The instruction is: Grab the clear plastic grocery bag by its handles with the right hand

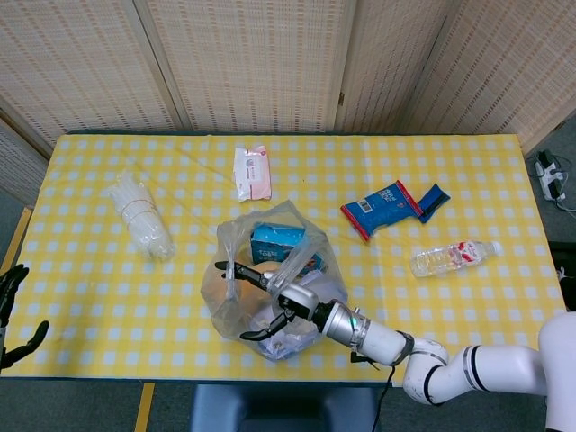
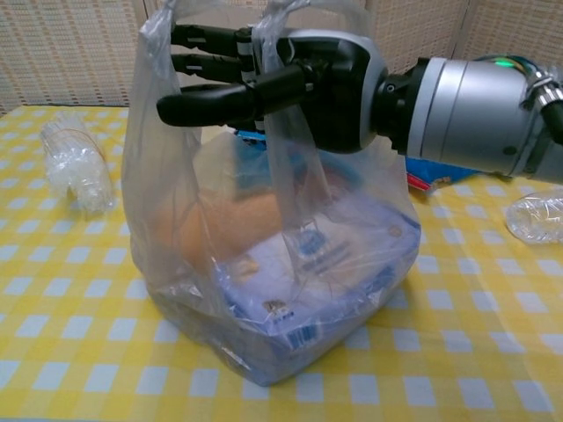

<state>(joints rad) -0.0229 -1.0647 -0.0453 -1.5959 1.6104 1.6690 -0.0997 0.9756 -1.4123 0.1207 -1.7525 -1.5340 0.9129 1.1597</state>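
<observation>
The clear plastic grocery bag [image 1: 236,297] [image 2: 273,281] stands upright on the yellow checked table [image 1: 108,297], holding a blue box [image 1: 279,243], an orange item [image 2: 237,220] and a blue-and-white packet [image 2: 343,255]. My black right hand [image 1: 270,301] [image 2: 299,79] reaches in from the right at the bag's mouth. Its straight, slightly parted fingers [image 2: 207,66] pass through the near handle loop [image 2: 277,44], with the tips at the left handle [image 2: 158,44]; nothing is clasped. My left hand [image 1: 11,315] hangs off the table's left front edge, fingers apart and holding nothing.
A stack of clear cups [image 1: 139,216] [image 2: 75,167] lies at the left. A wipes pack [image 1: 253,171] lies behind the bag. To the right lie a blue snack packet [image 1: 382,207], a small dark packet [image 1: 434,202] and a water bottle [image 1: 454,257] [image 2: 537,215].
</observation>
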